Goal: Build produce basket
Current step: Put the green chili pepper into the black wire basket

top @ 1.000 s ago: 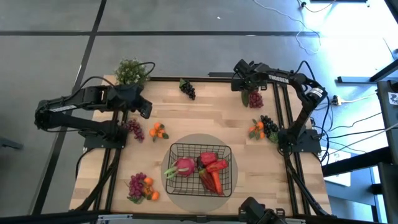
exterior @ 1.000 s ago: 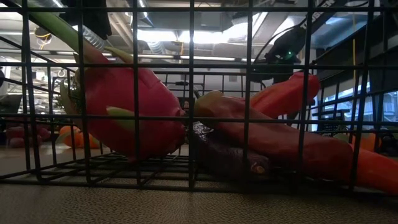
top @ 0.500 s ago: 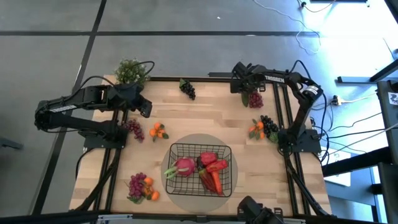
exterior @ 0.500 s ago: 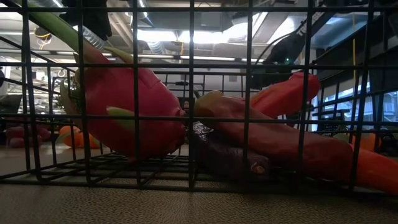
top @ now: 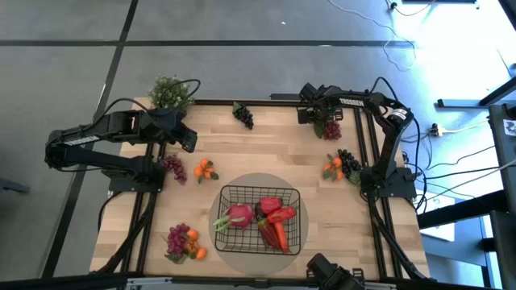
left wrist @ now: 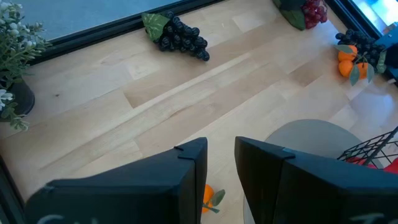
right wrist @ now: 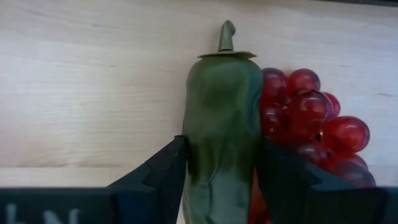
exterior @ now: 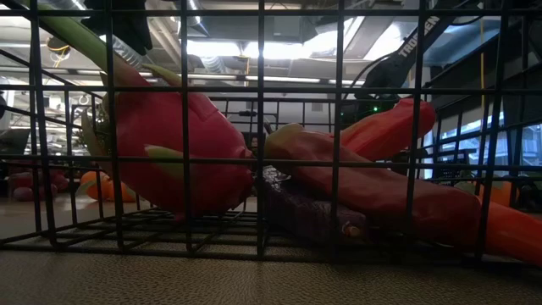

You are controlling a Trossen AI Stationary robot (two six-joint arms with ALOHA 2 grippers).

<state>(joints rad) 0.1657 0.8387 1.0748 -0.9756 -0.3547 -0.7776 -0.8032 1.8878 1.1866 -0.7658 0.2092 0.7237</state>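
Two arms up, only the right one is on produce. Right gripper [right wrist: 219, 180] sits at the far right corner of the table [top: 274, 153], fingers part open around a green vegetable [right wrist: 221, 118]: one finger [right wrist: 163, 168] on each flank, stem end sticking out past the tips. It looks like a green pepper or cucumber, can't tell which. Red grape bunch [right wrist: 311, 124] lies touching the vegetable's side, pressed against the other finger, on the wood rather than between the fingers as far as I can see. In the high view that gripper [top: 316, 113] is right over the same red grapes [top: 330, 127].

Left gripper [left wrist: 221, 162] hangs over the far left part of the table, fingers slightly parted with a narrow gap, nothing between them. An orange [left wrist: 208, 196] shows below the gap, down on the table, not gripped.

Basket [top: 260, 219] sits on a grey round mat [top: 222, 254] at the near middle, well apart from both grippers. Inside: pink dragon fruit, red peppers [exterior: 381, 182], dark eggplant [exterior: 309, 216], and a carrot [exterior: 508, 233].

Loose on the table: black grapes [left wrist: 177, 37] far middle, black grapes with oranges [top: 343, 165] at right, purple grapes [top: 173, 167] and oranges [top: 204, 170] at left, grapes with oranges [top: 184, 242] near left. Potted plant [top: 169, 93] at the far left corner.
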